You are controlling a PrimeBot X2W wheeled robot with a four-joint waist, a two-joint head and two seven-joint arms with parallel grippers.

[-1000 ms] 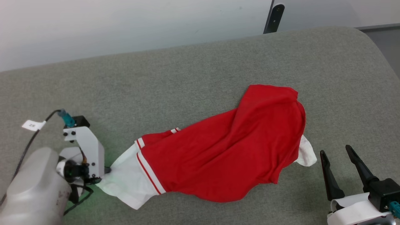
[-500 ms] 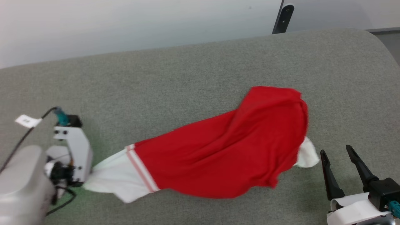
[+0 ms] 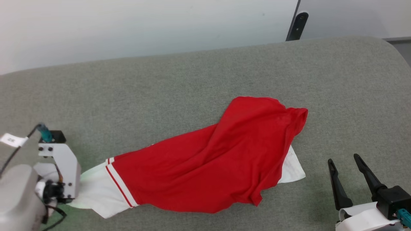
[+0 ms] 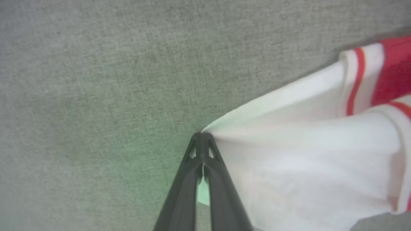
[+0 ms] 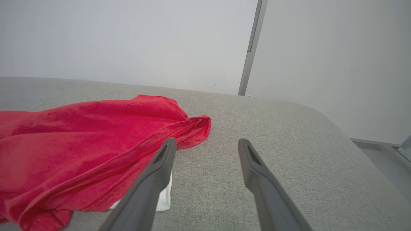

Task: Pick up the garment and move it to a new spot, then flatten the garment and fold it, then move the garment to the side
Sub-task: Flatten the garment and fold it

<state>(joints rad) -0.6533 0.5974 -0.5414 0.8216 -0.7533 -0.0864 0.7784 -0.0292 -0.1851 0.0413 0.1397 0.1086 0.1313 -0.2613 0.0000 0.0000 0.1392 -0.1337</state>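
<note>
garment (image 3: 208,166) x1 on grey cushion (image 3: 160,96) | L gripper (image 4: 202,138) x1 pinching white sleeve (image 4: 305,166) | R gripper (image 3: 343,158) x1 wide, empty

The garment (image 3: 205,166) is soft, matt jersey cloth, red and white, with stitched hems along its red edge. Under the garment, the tabletop (image 3: 160,89) is covered in coarse grey-green woven fabric, matt and faintly fuzzy. The left claw (image 4: 201,138) at the garment's white end and the right claw (image 3: 343,158) near its other end are dark, matt plastic. The wall (image 3: 128,29) behind the garment is smooth, pale and matt.
</note>
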